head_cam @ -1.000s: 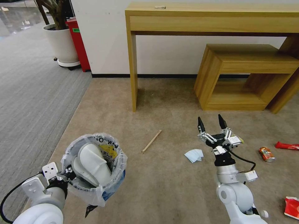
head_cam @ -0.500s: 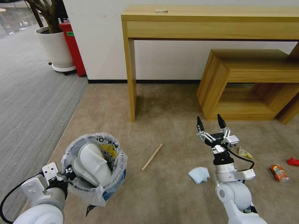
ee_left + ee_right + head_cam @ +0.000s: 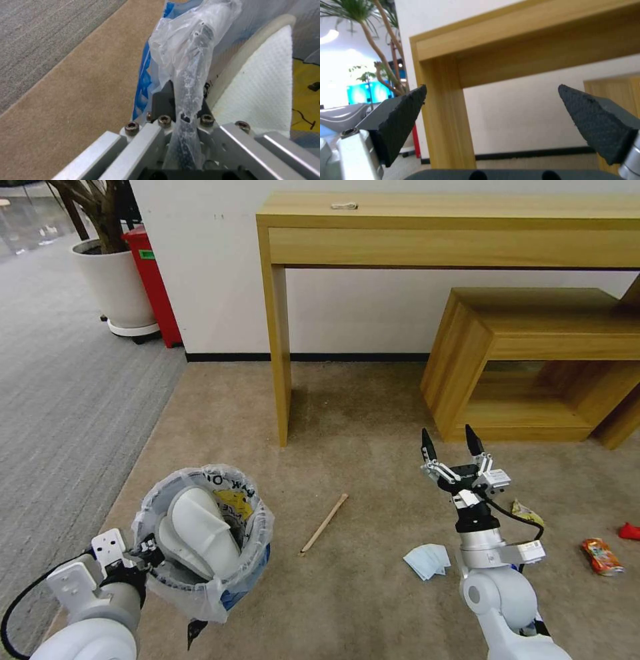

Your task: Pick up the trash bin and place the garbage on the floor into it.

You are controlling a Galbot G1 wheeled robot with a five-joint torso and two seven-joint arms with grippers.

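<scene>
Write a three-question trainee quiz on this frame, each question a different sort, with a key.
1. True or false: the right gripper holds the wooden stick.
2. Which item already lies inside the trash bin? A) crushed can B) white slipper C) tissue pack
3. Fill in: the left gripper is clamped on the bin's ____.

Key:
1. False. Its jaws stand open and empty in the air; the stick lies on the floor between bin and right arm.
2. B. The white slipper stands in the bin; the crushed can and tissue pack lie on the carpet.
3. Rim, over the plastic bag.
</scene>
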